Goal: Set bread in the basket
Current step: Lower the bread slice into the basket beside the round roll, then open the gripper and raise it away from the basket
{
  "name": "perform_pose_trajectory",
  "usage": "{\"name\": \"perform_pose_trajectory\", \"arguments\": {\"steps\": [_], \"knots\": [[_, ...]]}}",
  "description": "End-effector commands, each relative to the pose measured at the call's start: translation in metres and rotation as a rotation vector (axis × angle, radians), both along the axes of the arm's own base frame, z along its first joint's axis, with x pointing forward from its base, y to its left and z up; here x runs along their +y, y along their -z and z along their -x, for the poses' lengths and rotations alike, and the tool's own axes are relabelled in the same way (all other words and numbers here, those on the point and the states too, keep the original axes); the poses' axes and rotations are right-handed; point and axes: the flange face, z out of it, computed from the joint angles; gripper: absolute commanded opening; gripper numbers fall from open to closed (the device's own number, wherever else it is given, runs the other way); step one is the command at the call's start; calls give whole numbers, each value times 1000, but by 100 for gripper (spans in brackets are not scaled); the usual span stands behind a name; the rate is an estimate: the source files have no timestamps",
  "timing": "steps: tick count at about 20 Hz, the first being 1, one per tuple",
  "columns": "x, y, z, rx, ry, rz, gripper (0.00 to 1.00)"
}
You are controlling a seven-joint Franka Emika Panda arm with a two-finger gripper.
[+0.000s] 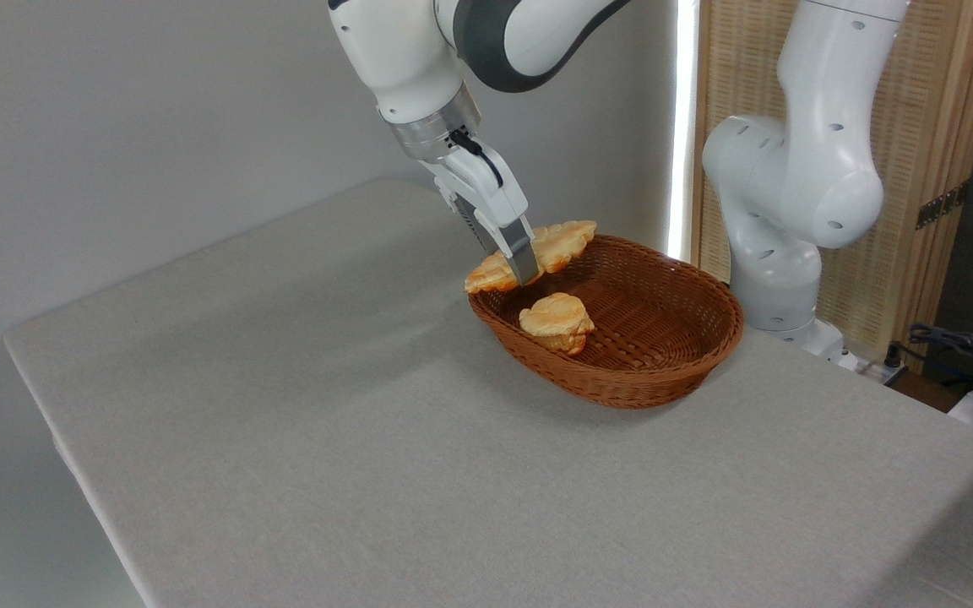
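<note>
My gripper (524, 272) is shut on the bread (562, 242), a long flat golden-orange pastry with a ridged top. The bread hangs level above the far-left rim of the basket (689, 371), one end sticking out past the rim on the left. The basket is an oval brown wicker one on the grey table, right of centre. Only one dark finger (521, 256) shows in front of the bread; the other is hidden behind it. A small round puffy bun (557, 320) lies inside the basket, just below the gripper.
The arm's white base (778, 279) stands right behind the basket at the table's far right corner. A wooden slatted screen (917, 127) and cables (959, 346) sit beyond the right edge. Grey tabletop (326, 405) stretches left and toward the front.
</note>
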Motion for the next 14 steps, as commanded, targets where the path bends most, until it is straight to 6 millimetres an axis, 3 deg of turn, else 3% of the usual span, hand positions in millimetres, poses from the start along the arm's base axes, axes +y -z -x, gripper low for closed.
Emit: {"name": "perform_pose_trajectory", "arguments": {"steps": [1, 10, 14], "knots": [[-1, -1, 3, 10, 3, -4, 100], [-1, -3, 1, 3, 3, -1, 100], [0, -29, -13, -85, -10, 22, 100]]}}
